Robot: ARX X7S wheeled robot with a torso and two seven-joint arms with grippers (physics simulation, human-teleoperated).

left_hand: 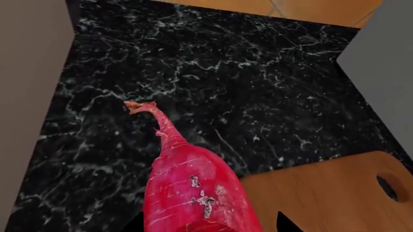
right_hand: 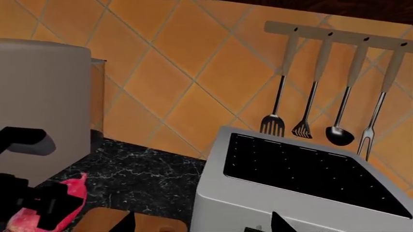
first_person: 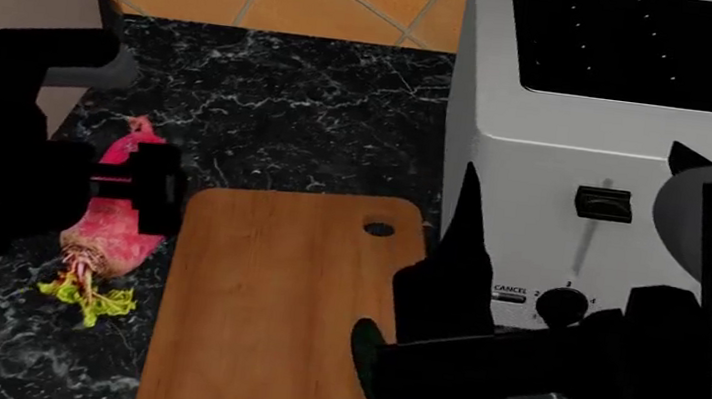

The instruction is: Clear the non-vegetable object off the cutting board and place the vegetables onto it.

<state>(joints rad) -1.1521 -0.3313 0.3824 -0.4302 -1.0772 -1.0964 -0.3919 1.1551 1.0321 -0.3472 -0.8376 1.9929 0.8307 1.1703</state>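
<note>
Care is paying off while the left claw (first_person: pixel 149 188), open around the long pink-red radish (left_hand: pixel 193 193), is down at it beside the bare brown wooden cutting board (first_person: pixel 277 301), needing to close and lift before any sideways shift.

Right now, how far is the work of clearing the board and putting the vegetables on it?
Done: the cutting board is bare, with no cupcake on it. In hand: the left gripper is at the radish, which lies on the black counter beside the board. Left: the radish must go onto the board; no cucumber shows in any view.
</note>
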